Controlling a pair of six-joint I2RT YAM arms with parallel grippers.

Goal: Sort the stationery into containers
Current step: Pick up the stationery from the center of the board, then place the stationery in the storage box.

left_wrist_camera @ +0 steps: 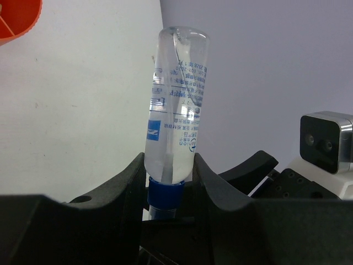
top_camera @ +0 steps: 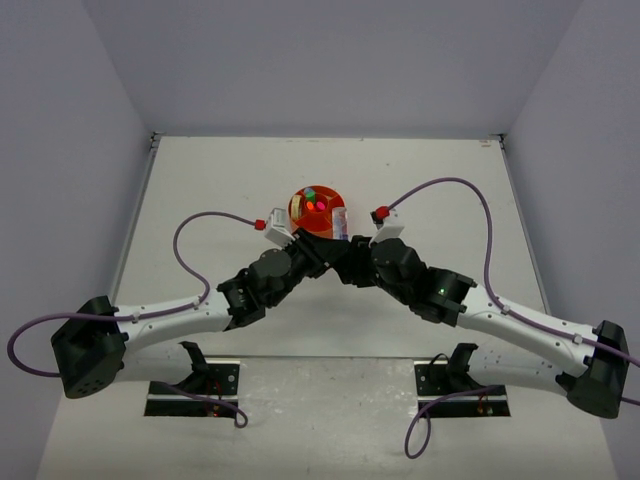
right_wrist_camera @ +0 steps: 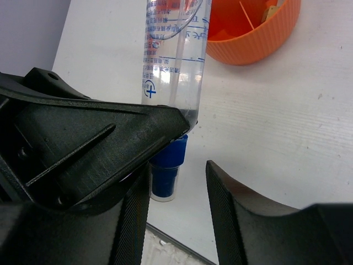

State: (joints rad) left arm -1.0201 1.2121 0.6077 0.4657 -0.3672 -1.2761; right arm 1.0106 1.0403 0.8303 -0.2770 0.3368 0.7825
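My left gripper (left_wrist_camera: 171, 179) is shut on a clear glue-like tube (left_wrist_camera: 175, 105) with a blue cap (left_wrist_camera: 164, 193). It grips just above the cap, and the tube stands up out of its jaws. In the right wrist view the same tube (right_wrist_camera: 174, 61) rises past a left finger (right_wrist_camera: 99, 149), cap (right_wrist_camera: 165, 163) pointing down. My right gripper (right_wrist_camera: 176, 212) is open. Its jaws flank the cap, one close beside it, the other well apart. The round orange organizer (top_camera: 318, 208) sits just beyond both grippers, with coloured caps showing in its centre cup.
The organizer's ribbed wall (right_wrist_camera: 259, 38) is near the tube's top, and its rim (left_wrist_camera: 16, 19) shows at the left wrist view's corner. Both arms meet at mid-table in front of it. The right wrist camera (left_wrist_camera: 325, 141) is close to the left gripper's right side.
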